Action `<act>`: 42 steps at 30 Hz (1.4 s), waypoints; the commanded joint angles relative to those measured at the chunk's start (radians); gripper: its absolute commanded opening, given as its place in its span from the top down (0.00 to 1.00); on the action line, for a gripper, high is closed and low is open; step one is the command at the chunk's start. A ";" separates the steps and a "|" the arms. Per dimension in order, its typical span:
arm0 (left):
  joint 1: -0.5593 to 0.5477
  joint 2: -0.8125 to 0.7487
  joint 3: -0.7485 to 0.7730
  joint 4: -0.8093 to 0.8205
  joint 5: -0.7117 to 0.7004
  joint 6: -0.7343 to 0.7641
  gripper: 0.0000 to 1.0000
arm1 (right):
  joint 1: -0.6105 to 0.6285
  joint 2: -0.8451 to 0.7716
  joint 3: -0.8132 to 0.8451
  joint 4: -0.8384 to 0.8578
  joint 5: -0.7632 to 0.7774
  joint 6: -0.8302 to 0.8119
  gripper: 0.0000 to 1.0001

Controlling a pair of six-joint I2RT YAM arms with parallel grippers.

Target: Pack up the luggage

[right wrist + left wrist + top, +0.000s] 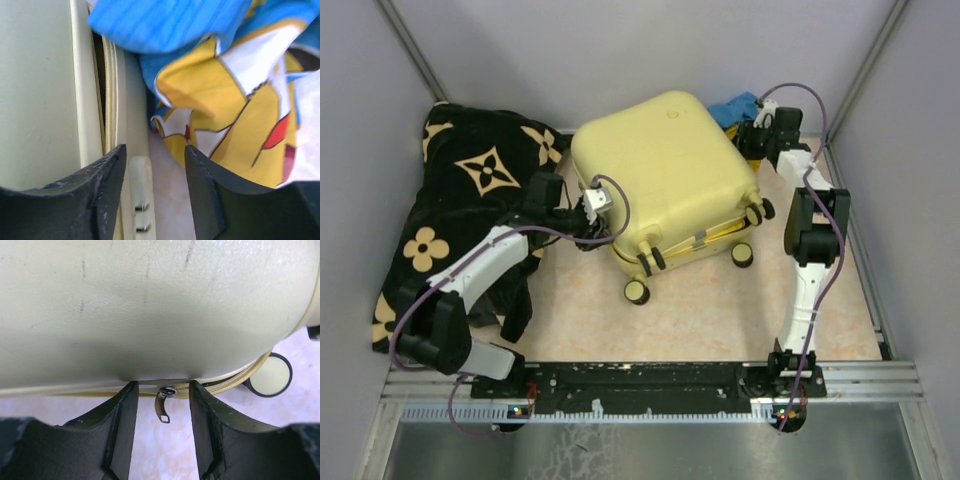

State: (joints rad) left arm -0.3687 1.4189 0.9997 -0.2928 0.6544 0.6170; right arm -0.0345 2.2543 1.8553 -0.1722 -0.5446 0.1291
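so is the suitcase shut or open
Lid down but not fully zipped: the luggage shows a dark gap along its zipper in the right wrist view.

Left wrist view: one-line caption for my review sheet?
Left gripper open, straddling the zipper pull at the seam of the pale-yellow luggage; wheel at right.

Overhead view: soft, even light, no glare. Only faint shade on the tabletop [720, 310] under the luggage [660, 160]. Far corners lean slightly.
Left wrist view: shell bright at top, dimming to a grey band along its lower edge. My jaws are dark and soft-edged.
Right wrist view: the close blue and yellow cloth [240, 100] is blurred, with strong colours and a mild haze.
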 commanded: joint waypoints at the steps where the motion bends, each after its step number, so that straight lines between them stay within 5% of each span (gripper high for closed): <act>1: -0.030 0.101 0.057 0.239 0.042 -0.194 0.48 | -0.017 0.003 0.146 -0.064 -0.089 -0.065 0.44; 6: -0.019 0.136 0.129 0.162 0.019 -0.170 0.47 | -0.127 -0.042 0.243 -0.233 -0.080 -0.151 0.24; 14: 0.072 0.040 0.026 0.159 0.035 -0.174 0.45 | -0.199 -0.270 0.216 -0.639 -0.061 -0.468 0.01; 24: 0.090 0.052 -0.035 0.210 0.041 -0.187 0.43 | -0.173 -0.513 -0.016 -0.932 -0.075 -0.664 0.01; 36: 0.090 0.112 -0.013 0.261 0.050 -0.287 0.44 | 0.024 -0.593 -0.258 -0.776 0.259 -0.671 0.01; 42: 0.095 0.057 -0.066 0.253 0.041 -0.301 0.44 | 0.051 -0.584 -0.230 -0.776 0.329 -0.669 0.32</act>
State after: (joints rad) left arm -0.2760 1.5288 0.9653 -0.0582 0.6838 0.3435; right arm 0.0059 1.7233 1.5848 -0.9947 -0.3004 -0.5354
